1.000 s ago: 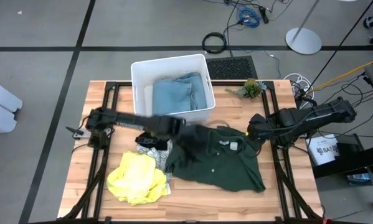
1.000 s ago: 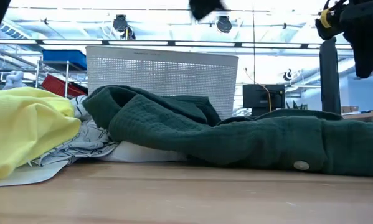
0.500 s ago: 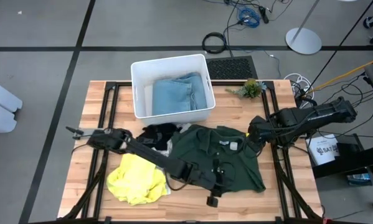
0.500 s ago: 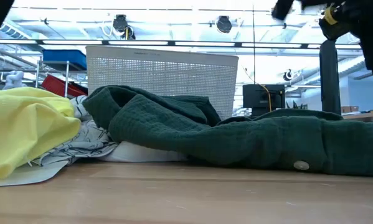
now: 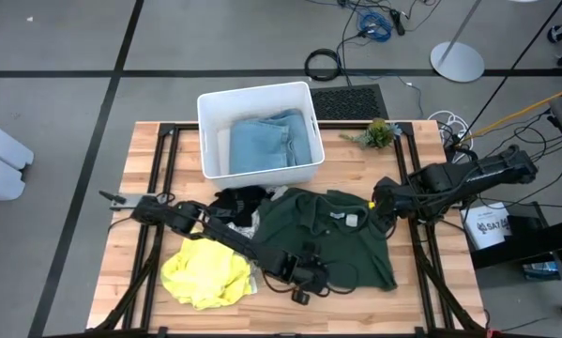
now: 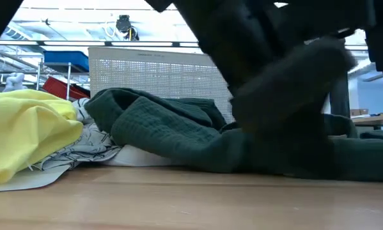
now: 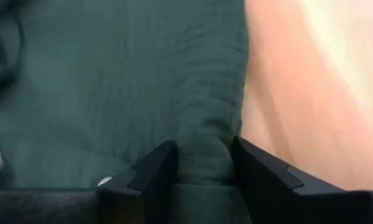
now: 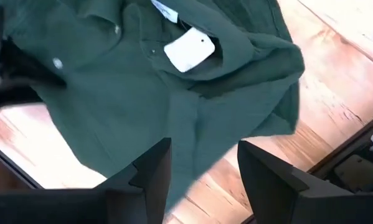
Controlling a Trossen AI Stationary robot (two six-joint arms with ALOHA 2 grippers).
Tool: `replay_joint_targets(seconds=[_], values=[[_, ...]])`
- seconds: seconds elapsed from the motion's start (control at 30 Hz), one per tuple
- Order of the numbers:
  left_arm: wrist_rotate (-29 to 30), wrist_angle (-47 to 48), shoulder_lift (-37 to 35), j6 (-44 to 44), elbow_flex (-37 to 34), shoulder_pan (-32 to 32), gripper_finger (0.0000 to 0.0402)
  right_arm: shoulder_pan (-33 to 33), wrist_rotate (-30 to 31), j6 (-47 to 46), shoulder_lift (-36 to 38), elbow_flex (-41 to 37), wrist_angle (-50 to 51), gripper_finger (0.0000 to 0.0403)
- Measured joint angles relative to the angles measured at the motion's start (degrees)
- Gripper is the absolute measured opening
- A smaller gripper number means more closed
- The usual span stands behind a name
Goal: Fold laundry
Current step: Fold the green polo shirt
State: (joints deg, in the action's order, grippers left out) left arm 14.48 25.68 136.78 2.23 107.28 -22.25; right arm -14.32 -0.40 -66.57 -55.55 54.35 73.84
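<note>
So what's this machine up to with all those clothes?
It is sorting out laundry on a wooden table. The left gripper is down at the near edge of the dark green shirt, with the hem between its fingers. The right gripper is open by the shirt's far right corner, holding nothing. A yellow garment and a black one lie beside it, and a light blue one sits in the white bin.

Overhead, table-level, two wrist close-ups

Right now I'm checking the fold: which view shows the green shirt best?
High view: the whole green shirt lies spread. Low view shows only its rumpled edge, left wrist only the hem between the fingers, right wrist its collar end.
</note>
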Motion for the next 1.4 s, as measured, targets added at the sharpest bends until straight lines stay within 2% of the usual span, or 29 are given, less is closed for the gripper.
replay_joint_targets(seconds=[0.07, 0.13, 0.27, 0.37, 0.47, 0.63, 0.73, 0.9, 1.0, 1.07, 1.2, 1.4], values=[[-3.8, 6.5, -0.5, -3.3, 0.4, 0.3, 0.0178, -0.2, 0.0, 0.1, 0.0, 0.0, 0.1, 0.0169], [-10.0, 12.5, -0.7, -5.8, 1.1, 0.7, 0.0178, -0.4, 0.0, 0.2, 0.0, 0.0, 0.1, 0.0169], [-21.6, 23.3, -1.2, -5.0, 3.7, 0.6, 0.0178, -0.4, 0.0, 1.6, 0.0, 0.0, 0.2, 0.0169], [-23.6, 35.0, -1.9, -4.7, 6.6, -0.5, 0.0178, -0.4, 0.0, 2.3, 0.0, 0.0, 0.2, 0.0169], [-21.4, 41.9, -4.6, -5.8, 9.3, -0.9, 0.0178, -0.4, 0.0, 2.6, 0.0, 0.0, 0.1, 0.0169], [-12.3, 37.3, -12.0, -6.0, 10.4, -2.2, 0.0178, -0.4, 0.0, 4.2, 0.0, 0.0, 0.0, 0.0169], [-8.1, 34.3, -14.2, -5.9, 10.2, -3.4, 0.0178, -1.6, -0.3, 11.3, 0.0, 0.0, -1.9, 0.0169], [-8.6, 33.3, -14.3, -6.3, 10.3, -5.5, 0.0178, -11.6, -6.9, 18.0, -0.4, 0.0, -14.3, 0.0169], [-9.1, 32.1, -13.3, -6.0, 9.8, -6.9, 0.0178, -19.5, -4.9, 18.0, -2.5, 0.0, -24.7, 0.0169], [-8.7, 27.5, -13.3, -4.5, 9.1, -7.7, 0.0178, -24.7, -2.0, 18.5, -5.2, 0.1, -30.4, 0.0169], [-7.3, 17.9, -13.1, 0.0, 4.9, -9.0, 0.0178, -33.6, 3.1, 22.1, -13.1, 0.1, -35.8, 0.0169], [-6.4, 15.7, -13.2, 4.0, 1.8, -8.9, 0.0178, -39.8, 6.9, 30.1, -27.2, 0.0, -39.5, 0.0169]])
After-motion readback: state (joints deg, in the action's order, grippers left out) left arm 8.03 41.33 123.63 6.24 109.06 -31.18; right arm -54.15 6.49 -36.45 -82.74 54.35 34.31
